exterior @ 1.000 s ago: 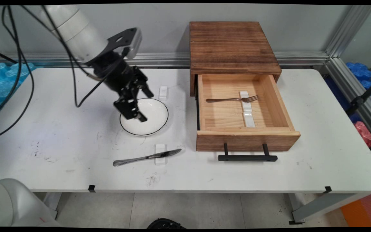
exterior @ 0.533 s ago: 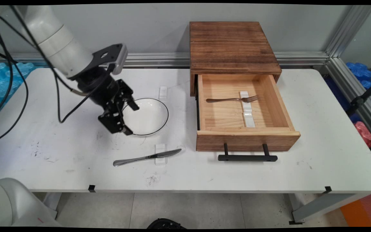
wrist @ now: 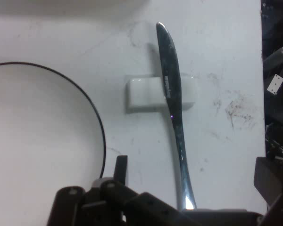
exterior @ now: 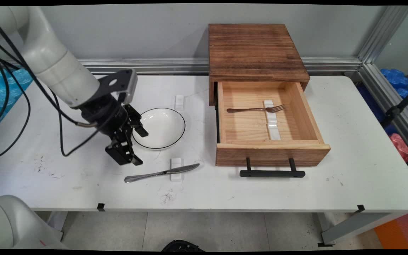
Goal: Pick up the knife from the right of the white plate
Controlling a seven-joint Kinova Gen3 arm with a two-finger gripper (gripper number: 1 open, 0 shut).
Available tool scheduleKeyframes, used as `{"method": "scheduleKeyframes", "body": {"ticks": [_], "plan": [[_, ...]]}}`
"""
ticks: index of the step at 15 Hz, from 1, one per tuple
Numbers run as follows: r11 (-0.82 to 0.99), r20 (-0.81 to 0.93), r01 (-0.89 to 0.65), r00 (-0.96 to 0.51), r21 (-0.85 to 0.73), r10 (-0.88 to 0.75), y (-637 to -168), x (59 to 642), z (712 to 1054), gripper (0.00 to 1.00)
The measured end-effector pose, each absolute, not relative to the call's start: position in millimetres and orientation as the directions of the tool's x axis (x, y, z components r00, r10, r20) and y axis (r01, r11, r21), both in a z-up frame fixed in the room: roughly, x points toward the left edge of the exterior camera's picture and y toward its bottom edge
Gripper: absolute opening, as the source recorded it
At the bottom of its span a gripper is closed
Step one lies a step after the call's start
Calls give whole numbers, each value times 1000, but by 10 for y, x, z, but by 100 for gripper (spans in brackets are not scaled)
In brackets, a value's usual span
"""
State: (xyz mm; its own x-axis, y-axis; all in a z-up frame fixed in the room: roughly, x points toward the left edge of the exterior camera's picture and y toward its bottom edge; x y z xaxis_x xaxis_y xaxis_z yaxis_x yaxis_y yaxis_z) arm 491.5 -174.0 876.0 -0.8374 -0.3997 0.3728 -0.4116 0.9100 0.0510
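Note:
My black gripper (exterior: 138, 147) hangs open and empty just off the near-left rim of a white plate with a thin black edge (exterior: 159, 127). A silver table knife (exterior: 161, 173) lies a little nearer, its blade propped on a small white rest (exterior: 176, 169). In the hand view the knife (wrist: 172, 94) runs up the middle across the rest (wrist: 146, 94), its handle end reaching down between my spread fingers (wrist: 121, 165). The plate (wrist: 37, 141) fills the left side there.
A wooden box (exterior: 257, 53) stands at the back right, its drawer (exterior: 271, 154) pulled out toward the near side. A fork (exterior: 257, 109) lies in the drawer on a white rest (exterior: 273, 127). Another small white rest (exterior: 179, 101) sits behind the plate.
The gripper has come from above the plate leftward and toward the near side, lower, ending off the plate's near-left rim close to the knife. Its fingers stayed open.

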Motion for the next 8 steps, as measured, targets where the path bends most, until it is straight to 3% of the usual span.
{"method": "scheduleKeyframes", "body": {"ticks": [8], "plan": [[917, 367, -398, -848, 34, -382, -1618, 4669, 8495, 100]]}}
